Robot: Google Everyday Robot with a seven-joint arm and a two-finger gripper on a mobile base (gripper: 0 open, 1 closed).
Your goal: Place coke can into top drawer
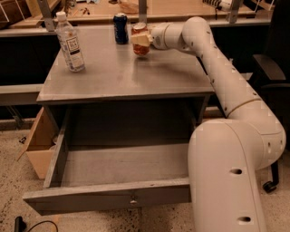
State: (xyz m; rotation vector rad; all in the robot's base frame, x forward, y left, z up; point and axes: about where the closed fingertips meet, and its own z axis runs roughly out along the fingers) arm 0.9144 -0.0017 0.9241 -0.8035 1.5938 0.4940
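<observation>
Seemingly a workshop-like lab: a wooden workbench (pixel 181 9) behind the grey table (pixel 136 77), speckled floor (pixel 13 154), the claw (pixel 140 38) over the table's far edge.

One camera view: high vantage, facing forward and downward. Near field: arm (pixel 226 181), lower right; open top drawer (pixel 108 198) below. Far field: desk (pixel 136 77) surface, pincer (pixel 141 39) at the coke can (pixel 141 49) near rear edge.
</observation>
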